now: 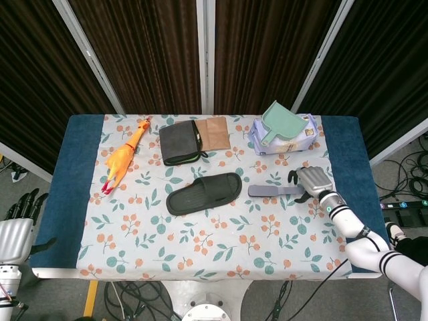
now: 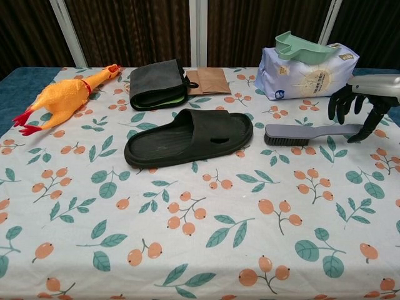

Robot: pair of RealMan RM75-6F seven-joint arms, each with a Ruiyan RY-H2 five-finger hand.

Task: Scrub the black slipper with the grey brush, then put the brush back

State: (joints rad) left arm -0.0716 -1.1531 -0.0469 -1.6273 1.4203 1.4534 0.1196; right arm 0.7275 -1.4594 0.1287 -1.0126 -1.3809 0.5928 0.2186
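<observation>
The right hand [image 2: 364, 100] is poised over the brush [image 2: 312, 133] handle's end, fingers spread and downturned, ready for a grasp; nothing is held. The brush lies beside the slipper [image 2: 188, 137].

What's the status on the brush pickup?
Right hand open over grey brush handle, not gripping. Left hand open, off table. Black slipper untouched; path clear.

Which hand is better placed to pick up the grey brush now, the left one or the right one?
The right hand: it hovers open over the handle end of the grey brush, fingers pointing down. The left hand hangs beside the table's far left edge.
</observation>
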